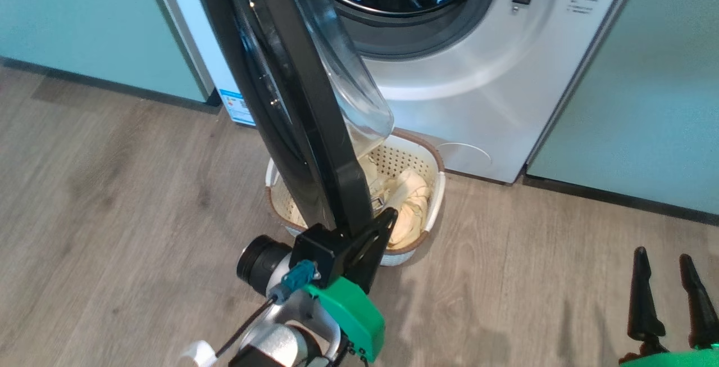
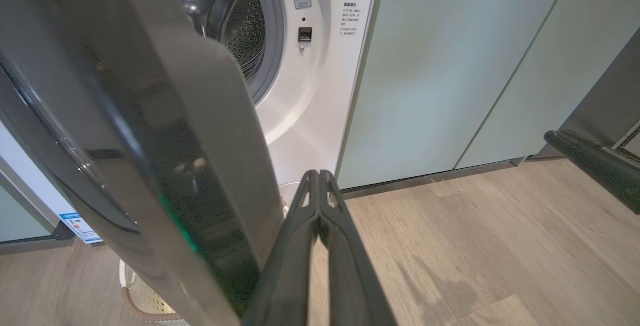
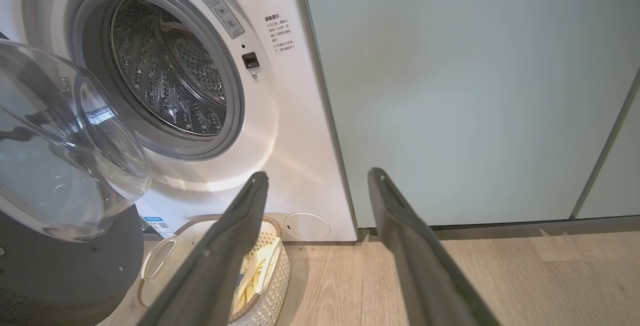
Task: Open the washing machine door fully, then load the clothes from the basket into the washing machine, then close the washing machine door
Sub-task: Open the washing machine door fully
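While left hand (image 2: 318, 173) flanks door (image 2: 165, 166), fingers (image 2: 292, 246) together

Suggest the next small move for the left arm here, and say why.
Probably sweep the shut left gripper leftward to push the washing machine door wider: the door stands about half open, hanging over the basket and its clothes, with the gripper right beside its inner face.

Pale green cabinet doors (image 3: 450, 91), grey wood-plank floor (image 1: 112, 215), dark skirting (image 1: 618, 197)
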